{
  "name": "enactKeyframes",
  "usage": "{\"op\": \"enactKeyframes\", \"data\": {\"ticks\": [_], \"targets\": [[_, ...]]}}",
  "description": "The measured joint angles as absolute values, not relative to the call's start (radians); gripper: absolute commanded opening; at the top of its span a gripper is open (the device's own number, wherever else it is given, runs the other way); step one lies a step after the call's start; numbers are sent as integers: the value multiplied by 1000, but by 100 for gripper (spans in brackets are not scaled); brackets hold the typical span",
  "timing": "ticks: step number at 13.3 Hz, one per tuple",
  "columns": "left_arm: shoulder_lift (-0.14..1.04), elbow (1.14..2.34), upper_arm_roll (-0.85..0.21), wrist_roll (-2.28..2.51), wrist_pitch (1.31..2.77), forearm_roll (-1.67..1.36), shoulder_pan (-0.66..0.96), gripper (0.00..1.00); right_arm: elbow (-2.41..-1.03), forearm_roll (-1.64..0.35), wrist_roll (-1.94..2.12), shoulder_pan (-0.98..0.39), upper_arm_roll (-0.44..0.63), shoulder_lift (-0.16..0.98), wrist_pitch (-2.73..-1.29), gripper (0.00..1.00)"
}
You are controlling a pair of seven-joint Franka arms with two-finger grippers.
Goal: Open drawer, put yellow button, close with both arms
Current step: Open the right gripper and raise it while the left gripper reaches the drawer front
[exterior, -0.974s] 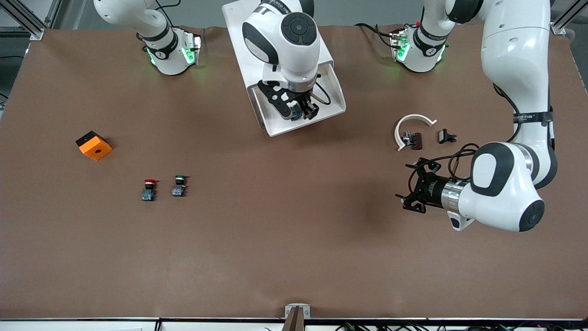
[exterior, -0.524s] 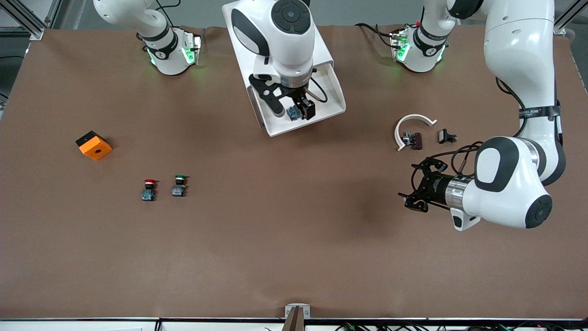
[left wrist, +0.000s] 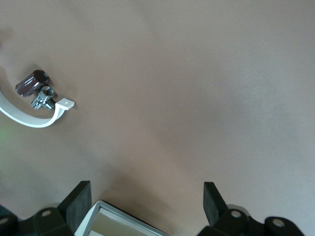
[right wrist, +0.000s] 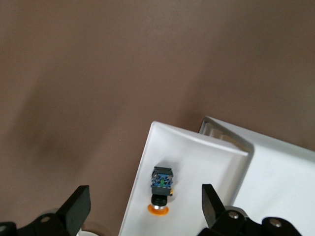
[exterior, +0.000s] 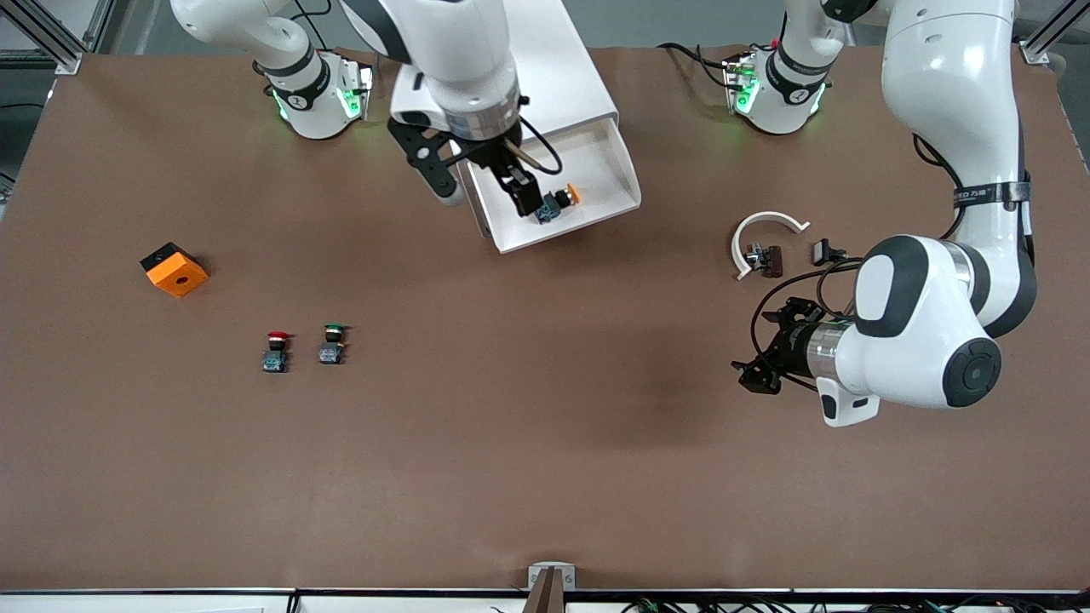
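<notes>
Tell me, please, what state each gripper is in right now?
Right gripper: open, holding nothing, above the open drawer where the yellow button lies.
Left gripper: open, holding nothing, above bare table.

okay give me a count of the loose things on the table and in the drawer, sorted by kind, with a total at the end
Push buttons: 3, yellow button lying in the open drawer, red-capped button, green-capped button
Orange blocks: 1, orange block
White curved pieces: 1, white arc
Small dark parts: 2, dark part inside the arc, black part beside it
Total: 7
</notes>
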State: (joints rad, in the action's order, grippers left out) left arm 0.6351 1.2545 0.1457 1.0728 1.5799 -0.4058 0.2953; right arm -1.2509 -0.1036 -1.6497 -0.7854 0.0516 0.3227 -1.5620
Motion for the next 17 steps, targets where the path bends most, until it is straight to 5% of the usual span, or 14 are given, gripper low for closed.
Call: {"op": "enactKeyframes", "data": {"ticks": [11,17], "targets": [[575,1279,119,982,1758,-171,510,100,-1251,-104,-1123,-562,57,244,-1428,100],[512,1469,115,981,1962,-139,662,100,-1266,-103,-747,-405,60,225,-1412,100]]}}
